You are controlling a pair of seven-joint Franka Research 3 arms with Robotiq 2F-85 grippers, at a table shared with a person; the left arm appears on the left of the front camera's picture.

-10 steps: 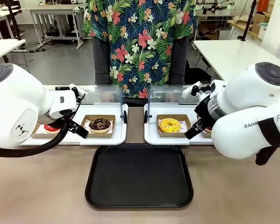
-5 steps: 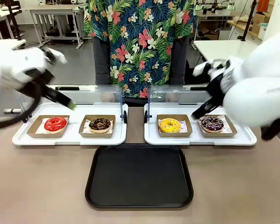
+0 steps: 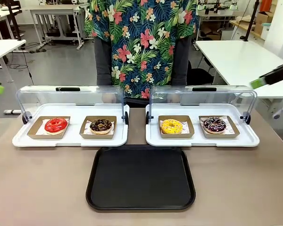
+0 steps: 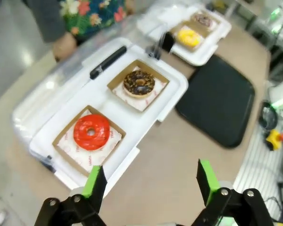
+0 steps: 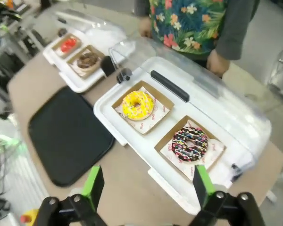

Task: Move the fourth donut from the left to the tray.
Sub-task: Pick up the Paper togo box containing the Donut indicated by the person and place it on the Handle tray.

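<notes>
The fourth donut [image 3: 214, 124], dark chocolate with pink and white drizzle, lies in a small cardboard tray at the right end of the right white display tray [image 3: 247, 140]. The black tray [image 3: 140, 178] lies at the front centre of the table with nothing on it. My right gripper [image 5: 147, 182] hovers high above the table, open, with the fourth donut [image 5: 190, 143] below and ahead of it. High over the left end, my left gripper [image 4: 151, 181] is open too, above the table's edge near the red donut [image 4: 91, 132]. Blurred green fingertips [image 3: 257, 83] show at the right edge of the front view.
Left to right stand a red donut [image 3: 55, 125], a crumb-topped chocolate donut [image 3: 101, 125] and a yellow donut [image 3: 171, 126]. Both clear lids [image 3: 198, 96] are raised behind the display trays. A person in a flowered shirt [image 3: 141, 37] stands at the far side, hands near the lids.
Both arms have swung up and outward from in front of the display trays, uncovering all the donuts. Both now show as blurred fingertips at the picture's edges.
</notes>
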